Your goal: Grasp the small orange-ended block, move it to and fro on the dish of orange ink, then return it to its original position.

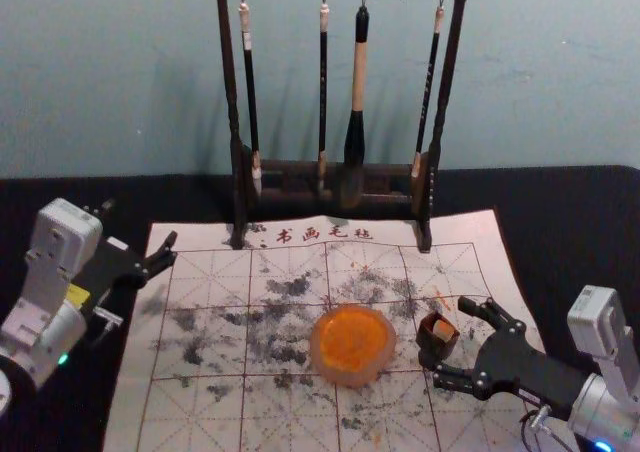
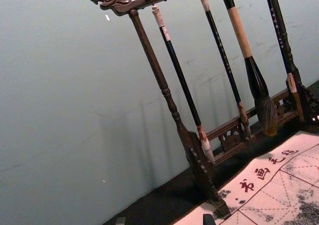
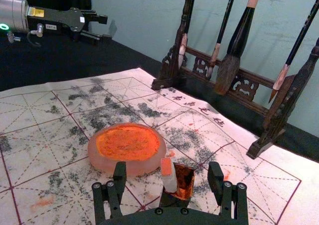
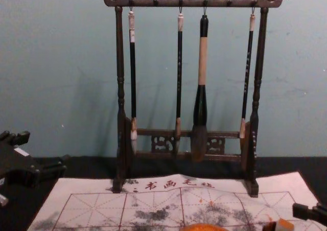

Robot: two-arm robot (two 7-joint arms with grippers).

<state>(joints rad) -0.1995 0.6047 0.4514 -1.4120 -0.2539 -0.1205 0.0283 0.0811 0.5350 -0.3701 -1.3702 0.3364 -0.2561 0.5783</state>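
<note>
My right gripper [image 1: 452, 342] is open at the small dark holder [image 1: 432, 350], its two fingers apart toward either side of it. In the right wrist view, the block [image 3: 168, 176], white with an orange end, leans upright in the holder [image 3: 186, 181]. It appears between the spread fingers of my right gripper [image 3: 167, 172], not gripped. Left of the holder, the round dish of orange ink [image 1: 352, 342] rests on the mat. My left gripper [image 1: 140, 226] stays parked open at the mat's far left. The chest view shows the block's orange end [image 4: 285, 224] at the bottom right.
A dark wooden rack [image 1: 335, 170] with several hanging brushes stands at the back of the ink-stained calligraphy mat [image 1: 200, 392]. Black cloth [image 1: 60, 192] surrounds the mat, with a wall behind. The dish lies close beside the holder.
</note>
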